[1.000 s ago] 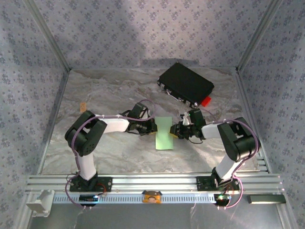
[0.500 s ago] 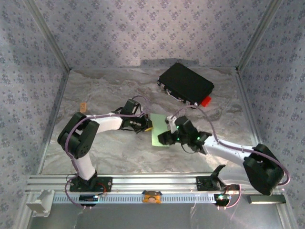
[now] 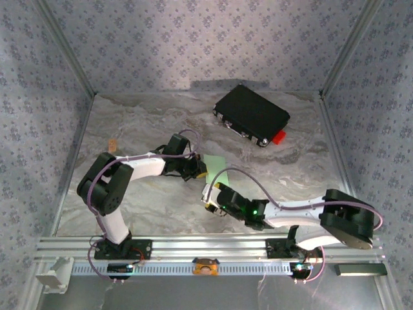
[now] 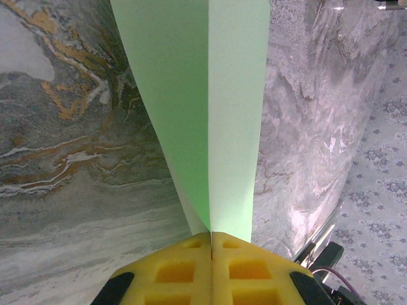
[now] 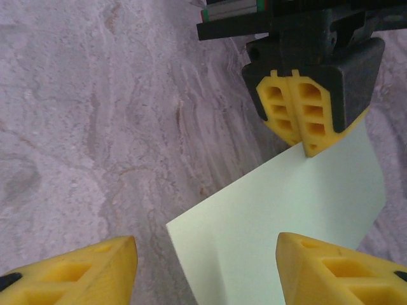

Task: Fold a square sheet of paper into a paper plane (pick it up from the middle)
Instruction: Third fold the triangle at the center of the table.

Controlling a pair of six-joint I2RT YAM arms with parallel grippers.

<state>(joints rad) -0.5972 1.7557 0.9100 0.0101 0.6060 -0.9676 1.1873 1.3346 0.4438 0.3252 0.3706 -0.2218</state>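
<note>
**Finding:** the square sheet of paper [image 3: 217,163] sits mid-worktop [image 3: 155,129], at 7 o'clock from the black case [image 3: 251,115] and well apart from it.

**Orientation:** in the top view its long axis runs roughly 12 to 6 o'clock. A straight crease shows in the left wrist view. No nose point is formed yet.

**Tools:** the left tool [image 4: 211,244] is fully closed and pinches the sheet at its 9 o'clock edge. The right tool [image 5: 206,270] stands open and grips nothing, with its fingers either side of the sheet's 6 o'clock portion. Whether the sheet is clear of the worktop cannot be told.

**Recommendation:** keep the left pinch firm as an anchor. Bring the right tool in low and square, close on the free edge only, and avoid dragging the crease askew.
</note>
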